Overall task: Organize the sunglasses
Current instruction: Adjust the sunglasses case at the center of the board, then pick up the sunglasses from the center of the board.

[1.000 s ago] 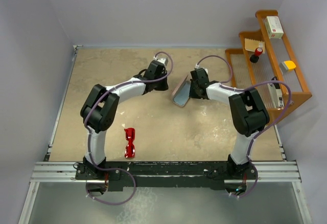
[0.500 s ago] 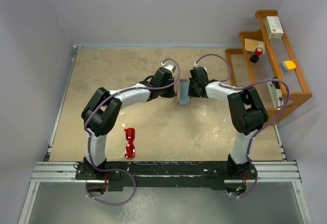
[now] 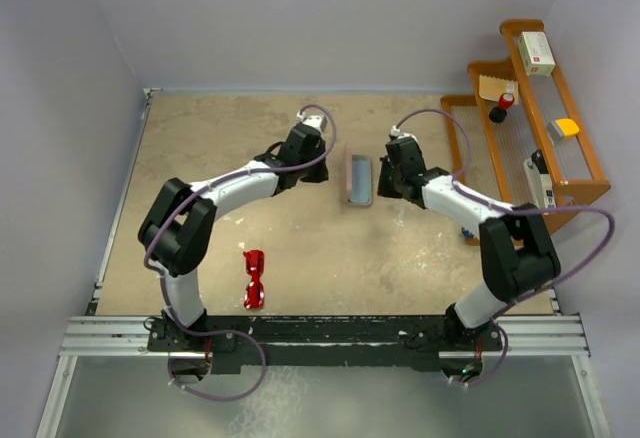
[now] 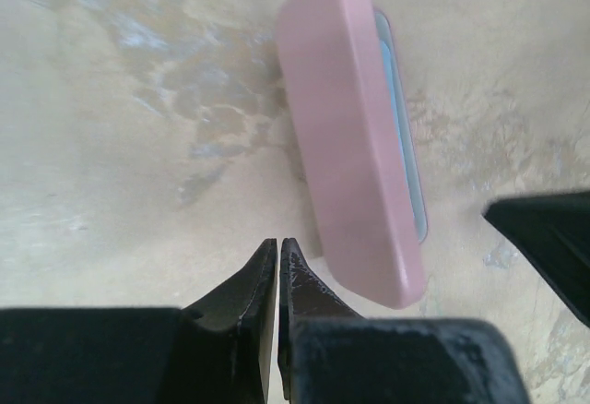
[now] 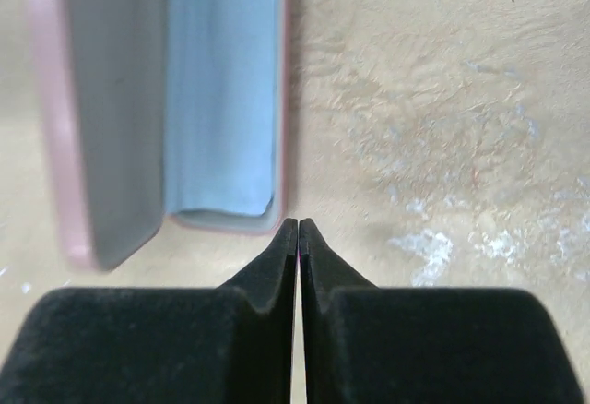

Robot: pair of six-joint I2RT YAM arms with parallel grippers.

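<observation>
Seen from above, both sets of fingertips are hidden from you under their wrists, and the small items on the wooden rack (image 3: pixel 530 138) at the right are too small to tell. Your wrist views show the left fingers (image 4: pixel 269 261) pressed together on nothing, just left of the pink rounded oblong case (image 4: pixel 355 155). The right fingers (image 5: pixel 290 243) are together too, right at its corner; contact is unclear. That case lies open on the tan counter (image 3: pixel 200 158), with a light blue cloth (image 5: pixel 221 81) in one half. The glossy red sunglasses (image 3: pixel 254 279) lie by the near edge, left of centre, a wide stretch of counter between them and the case.
</observation>
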